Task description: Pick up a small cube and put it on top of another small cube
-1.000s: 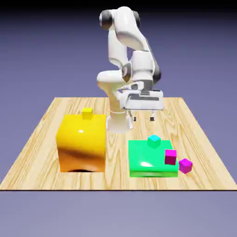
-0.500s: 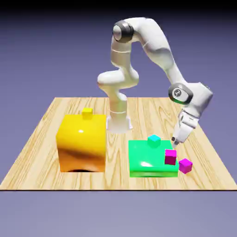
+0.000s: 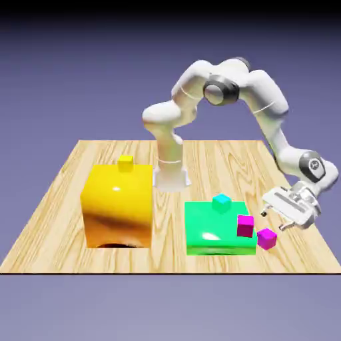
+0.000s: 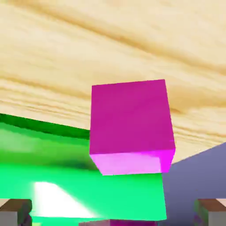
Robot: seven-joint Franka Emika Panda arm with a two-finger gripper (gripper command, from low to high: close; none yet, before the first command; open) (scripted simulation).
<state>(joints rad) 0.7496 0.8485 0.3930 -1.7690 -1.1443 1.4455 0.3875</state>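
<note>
Purple cube [image 3: 267, 238] is seen on the table [image 3: 60, 200], just below the gripper [image 3: 276, 219] and large in the hand view [image 4: 130, 126] — nothing is held. The fingers [image 4: 15, 210] are spread wide, one at each bottom corner of that view. Beside the gripper, the pink cube [image 3: 246, 226] is set on top of the green block [image 3: 213, 230], which carries a cyan cube [image 3: 222, 202]. Well apart stands a yellow block [image 3: 118, 203] — topped by a yellow cube [image 3: 125, 163].

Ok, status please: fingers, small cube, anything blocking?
Fingers open, empty. Small cube on table, not gripped. Pink-magenta cube and green block close beside it.
</note>
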